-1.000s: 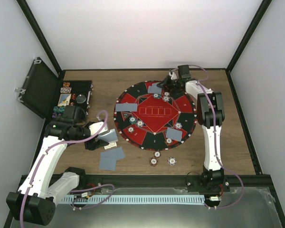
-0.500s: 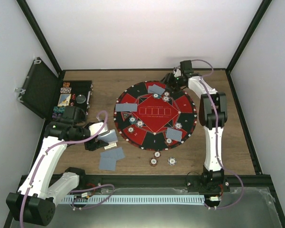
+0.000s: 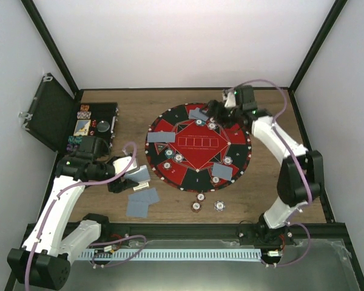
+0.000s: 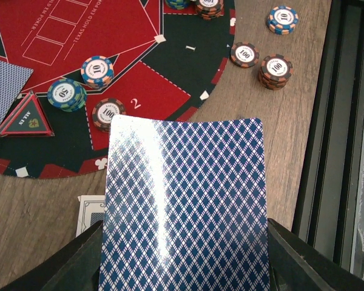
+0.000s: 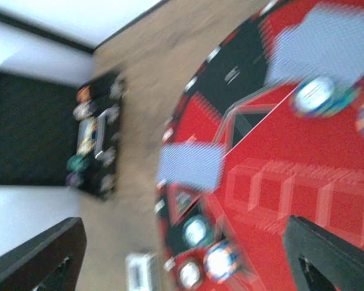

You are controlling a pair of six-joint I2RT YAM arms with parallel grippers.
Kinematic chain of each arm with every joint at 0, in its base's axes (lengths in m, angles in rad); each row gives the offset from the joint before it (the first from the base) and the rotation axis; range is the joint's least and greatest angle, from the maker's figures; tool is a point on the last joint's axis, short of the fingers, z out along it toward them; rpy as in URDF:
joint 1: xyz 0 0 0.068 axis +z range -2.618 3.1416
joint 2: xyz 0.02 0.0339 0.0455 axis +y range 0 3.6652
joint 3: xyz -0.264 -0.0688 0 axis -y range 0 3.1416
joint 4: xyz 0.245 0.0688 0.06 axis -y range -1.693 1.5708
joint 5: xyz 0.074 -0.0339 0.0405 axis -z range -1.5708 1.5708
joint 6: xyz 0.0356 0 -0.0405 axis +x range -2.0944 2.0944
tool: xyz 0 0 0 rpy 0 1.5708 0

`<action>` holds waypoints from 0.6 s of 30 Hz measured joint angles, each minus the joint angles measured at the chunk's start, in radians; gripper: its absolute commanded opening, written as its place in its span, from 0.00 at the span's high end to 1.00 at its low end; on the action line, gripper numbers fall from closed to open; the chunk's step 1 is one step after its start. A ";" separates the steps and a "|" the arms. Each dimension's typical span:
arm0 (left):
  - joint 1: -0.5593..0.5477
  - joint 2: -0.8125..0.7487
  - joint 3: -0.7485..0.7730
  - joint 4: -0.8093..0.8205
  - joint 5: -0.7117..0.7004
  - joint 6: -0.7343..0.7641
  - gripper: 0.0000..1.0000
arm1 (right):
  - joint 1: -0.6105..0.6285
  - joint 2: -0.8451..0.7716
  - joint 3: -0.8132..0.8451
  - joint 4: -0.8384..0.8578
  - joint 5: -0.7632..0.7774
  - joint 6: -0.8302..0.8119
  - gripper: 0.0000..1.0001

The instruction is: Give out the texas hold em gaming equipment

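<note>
My left gripper [image 3: 133, 174] [image 4: 185, 260] is shut on a deck of blue-patterned playing cards [image 4: 182, 206], held just left of the round mat [image 3: 197, 142] above the wood. Two more cards [image 3: 142, 202] lie on the table below it. Cards [image 3: 198, 113] [image 3: 161, 137] [image 3: 222, 171] and poker chips [image 3: 178, 157] [image 4: 97, 70] lie on the mat. Three chip stacks [image 3: 201, 197] [image 4: 276, 70] stand on the wood in front of the mat. My right gripper [image 3: 220, 110] [image 5: 185, 254] hovers open over the mat's far edge with nothing between its fingers. The right wrist view is blurred.
The black hinged case [image 3: 92, 124] lies open at the far left with more chips inside, its lid [image 3: 45, 112] leaning on the wall. Black frame posts border the table. A black rail [image 4: 337, 151] runs along the near edge.
My right gripper has opened and drawn back slightly to the right from the mat's far edge, and its elbow has swung out to the right. The left arm and its deck have not moved.
</note>
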 measured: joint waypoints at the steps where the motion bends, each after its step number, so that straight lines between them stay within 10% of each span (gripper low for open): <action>1: 0.000 0.000 0.000 0.000 0.003 0.000 0.96 | 0.027 -0.046 -0.053 0.030 -0.017 0.014 0.03; 18: 0.000 0.003 0.000 0.001 0.018 -0.004 0.96 | 0.615 -0.217 -0.488 0.548 -0.223 0.366 0.00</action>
